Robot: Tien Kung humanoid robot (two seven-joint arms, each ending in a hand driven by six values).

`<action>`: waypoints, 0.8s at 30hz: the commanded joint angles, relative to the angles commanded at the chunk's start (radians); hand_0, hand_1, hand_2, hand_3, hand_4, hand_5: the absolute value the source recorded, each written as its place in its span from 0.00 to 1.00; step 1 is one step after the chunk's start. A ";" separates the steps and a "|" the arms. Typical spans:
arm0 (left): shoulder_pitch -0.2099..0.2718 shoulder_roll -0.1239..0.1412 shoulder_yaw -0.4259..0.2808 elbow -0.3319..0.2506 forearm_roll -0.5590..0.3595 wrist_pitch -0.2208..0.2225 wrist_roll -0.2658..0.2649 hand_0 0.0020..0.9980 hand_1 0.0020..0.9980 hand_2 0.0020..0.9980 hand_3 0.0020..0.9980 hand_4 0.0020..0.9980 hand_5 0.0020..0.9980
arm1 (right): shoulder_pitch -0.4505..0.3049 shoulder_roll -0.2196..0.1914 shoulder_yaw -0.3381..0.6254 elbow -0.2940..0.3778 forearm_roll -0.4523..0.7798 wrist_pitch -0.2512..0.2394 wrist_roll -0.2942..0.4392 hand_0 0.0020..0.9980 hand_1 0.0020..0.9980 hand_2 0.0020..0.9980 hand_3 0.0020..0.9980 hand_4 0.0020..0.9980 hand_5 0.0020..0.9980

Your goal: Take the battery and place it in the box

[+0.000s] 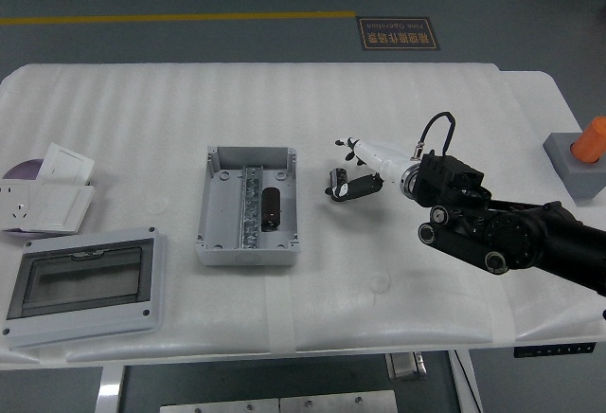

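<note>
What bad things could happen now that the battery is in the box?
The battery lies loose in the open gray box, beside a metal rail. If it rolls against the rail, it might short out. The right hand hangs just right of the box with its fingers spread. A sweep to the left could bump the box wall and knock the battery out of place.
</note>
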 joint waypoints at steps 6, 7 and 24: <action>0.002 -0.002 -0.006 0.000 0.002 0.000 0.000 0.62 0.65 0.52 0.55 0.59 0.36 | -0.007 -0.013 -0.016 0.035 -0.022 0.017 -0.011 0.87 0.78 0.87 1.00 0.92 0.55; 0.002 -0.002 -0.006 0.000 0.002 0.000 0.000 0.62 0.65 0.52 0.55 0.59 0.36 | -0.009 -0.017 -0.018 0.046 -0.029 0.021 -0.014 0.87 0.78 0.87 1.00 0.92 0.55; -0.001 -0.003 -0.011 -0.001 0.008 0.001 -0.001 0.62 0.65 0.52 0.55 0.57 0.38 | -0.020 -0.018 -0.073 0.002 -0.046 -0.040 -0.001 0.84 0.75 0.78 0.99 0.91 0.55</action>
